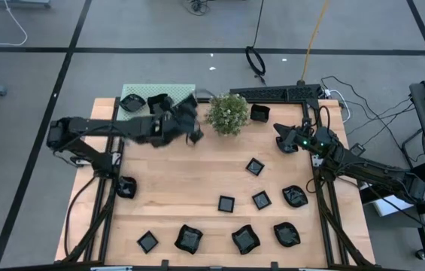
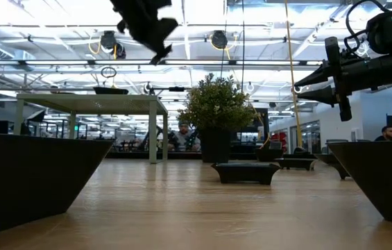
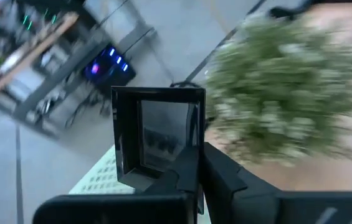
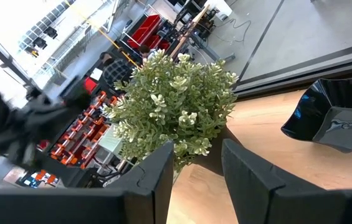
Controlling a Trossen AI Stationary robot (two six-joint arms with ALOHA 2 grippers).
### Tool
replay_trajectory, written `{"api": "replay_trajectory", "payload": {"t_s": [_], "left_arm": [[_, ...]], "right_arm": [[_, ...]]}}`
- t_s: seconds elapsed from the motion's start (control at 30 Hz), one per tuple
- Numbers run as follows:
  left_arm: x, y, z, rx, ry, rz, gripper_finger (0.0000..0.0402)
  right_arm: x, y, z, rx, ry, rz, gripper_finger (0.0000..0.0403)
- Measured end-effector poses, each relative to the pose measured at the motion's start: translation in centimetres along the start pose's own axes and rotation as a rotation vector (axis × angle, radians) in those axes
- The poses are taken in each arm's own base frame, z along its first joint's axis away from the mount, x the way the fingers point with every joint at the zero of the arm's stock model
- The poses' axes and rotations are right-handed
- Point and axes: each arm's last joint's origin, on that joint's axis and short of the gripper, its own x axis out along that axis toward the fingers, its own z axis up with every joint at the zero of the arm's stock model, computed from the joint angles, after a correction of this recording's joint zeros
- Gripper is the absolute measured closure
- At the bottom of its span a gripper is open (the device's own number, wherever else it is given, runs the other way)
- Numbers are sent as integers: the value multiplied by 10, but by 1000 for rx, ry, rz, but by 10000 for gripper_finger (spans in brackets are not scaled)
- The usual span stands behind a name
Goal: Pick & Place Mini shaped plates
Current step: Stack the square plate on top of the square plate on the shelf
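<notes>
My left gripper [image 1: 189, 126] hangs above the table's far left, between the green rack [image 1: 141, 92] and the potted plant [image 1: 229, 113], shut on a small square black plate [image 3: 157, 137]. Two more black plates [image 1: 133, 102] lie on the rack. Several mini plates, square [image 1: 226, 203] and wavy-rimmed [image 1: 245, 239], lie flat across the near half of the table. My right gripper [image 4: 197, 168] waits open at the far right, pointing at the plant, with a wavy plate [image 4: 336, 118] beside it. My left gripper pinches the square plate by one side of its rim [image 3: 187, 160], near a corner, between its two fingers [image 3: 222, 180]. The plate is lifted clear of the table and stands on edge beyond the fingertips, its hollow face toward the wrist camera.
The potted plant stands at the far middle, close to the right of my left gripper. A black plate [image 1: 259, 114] lies just right of it and another [image 1: 126, 187] at the left edge. Bare wood shows at the table's middle left [image 1: 174, 173].
</notes>
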Motion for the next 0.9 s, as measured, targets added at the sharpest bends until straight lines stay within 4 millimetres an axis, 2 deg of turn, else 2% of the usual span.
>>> {"api": "replay_trajectory", "payload": {"t_s": [0.13,0.3,0.57,0.9], "left_arm": [[23,22,-1,-107,50,10,396],[40,31,-6,-216,112,-37,392],[50,34,-21,-187,248,-32,396],[54,41,-28,-226,314,-20,394]], "right_arm": [[0,0,0,0,0,0,280],[0,0,0,0,0,0,280],[0,0,0,0,0,0,280],[0,0,0,0,0,0,280]]}}
